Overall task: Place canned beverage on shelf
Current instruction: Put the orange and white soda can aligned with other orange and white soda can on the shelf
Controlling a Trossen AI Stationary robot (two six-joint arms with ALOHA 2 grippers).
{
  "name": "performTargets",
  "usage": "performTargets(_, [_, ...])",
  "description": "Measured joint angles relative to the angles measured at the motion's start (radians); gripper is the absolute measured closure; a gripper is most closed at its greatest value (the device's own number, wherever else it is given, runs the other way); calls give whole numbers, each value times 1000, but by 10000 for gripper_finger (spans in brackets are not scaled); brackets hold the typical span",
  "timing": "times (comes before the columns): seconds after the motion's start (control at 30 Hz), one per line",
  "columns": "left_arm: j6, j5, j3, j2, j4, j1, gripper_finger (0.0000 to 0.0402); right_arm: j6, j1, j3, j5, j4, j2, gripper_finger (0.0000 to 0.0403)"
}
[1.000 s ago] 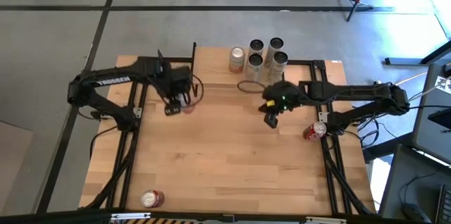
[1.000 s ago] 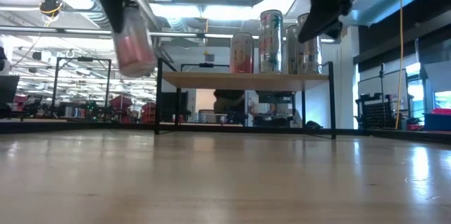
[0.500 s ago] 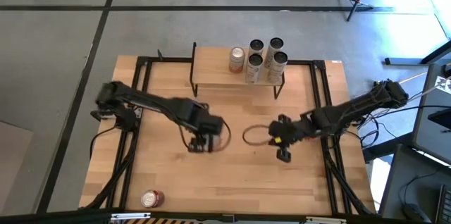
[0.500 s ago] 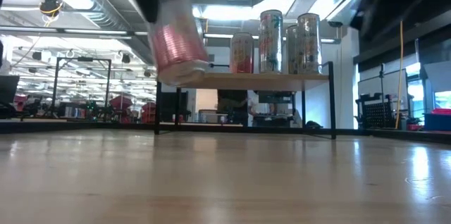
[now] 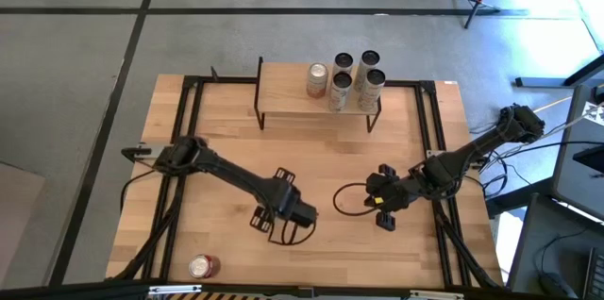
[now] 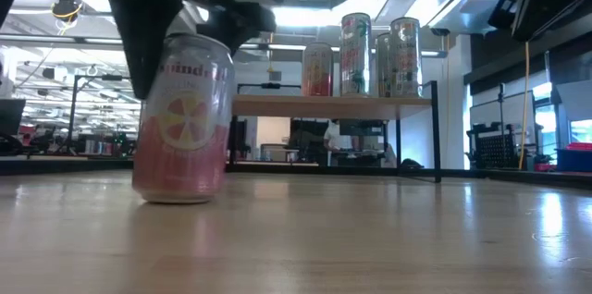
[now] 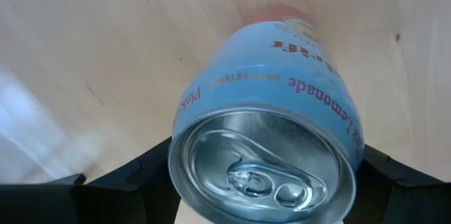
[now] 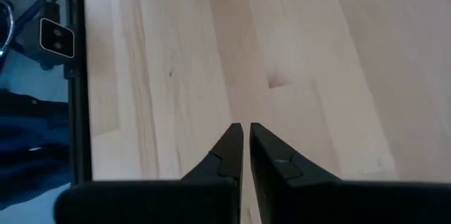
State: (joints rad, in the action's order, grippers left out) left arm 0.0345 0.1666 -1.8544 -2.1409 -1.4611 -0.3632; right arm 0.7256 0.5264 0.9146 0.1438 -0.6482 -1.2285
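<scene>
A pink lemonade can (image 6: 182,123) stands at the tabletop's middle, toward the near edge, and my left gripper (image 5: 286,212) is shut on it from above. The left wrist view shows the can's silver top (image 7: 262,169) between my two fingers. My right gripper (image 5: 381,208) hangs shut and empty over bare wood at the table's right; its fingertips (image 8: 244,136) nearly meet. The shelf (image 5: 288,92) stands at the far edge, with several cans (image 5: 344,75) upright on the right part of its board. My left gripper pinches the can's upper wall just below the rim (image 7: 176,155) between its two fingers, one on each side. The fingers come from above, pointing down. The can stands almost upright with its base (image 6: 176,197) at the tabletop; whether it rests there or hangs just above, I cannot tell.
Another can (image 5: 203,265) stands upright near the table's front left corner. The shelf's left half (image 5: 281,81) is bare board. Black frame rails (image 5: 436,140) run along the table's left and right sides. Open wood lies between the two grippers.
My left gripper has carried the pink can from beside the shelf's left end toward the table's near edge and to the right, and down until the can's base reaches the tabletop. My right gripper has drawn back from the shelf toward the near edge.
</scene>
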Motion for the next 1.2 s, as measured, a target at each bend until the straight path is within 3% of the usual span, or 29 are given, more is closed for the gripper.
performTargets(0.27, [3, 51, -1, -3, 25, -18, 129, 4, 4, 0, 22, 4, 0, 386])
performTargets(0.57, [26, 76, 2, 10, 20, -45, 80, 3, 4, 0, -2, 17, 0, 386])
performTargets(0.83, [-14, 77, -66, 61, 3, -44, 79, 2, 4, 0, -2, 24, 0, 386])
performTargets(1.0, [-169, 78, -81, 133, 2, -39, 79, 1, 4, 0, -3, 27, 0, 386])
performTargets(1.2, [-503, 120, -81, 220, 49, -34, 79, 1, 4, 0, -3, 29, 0, 386])
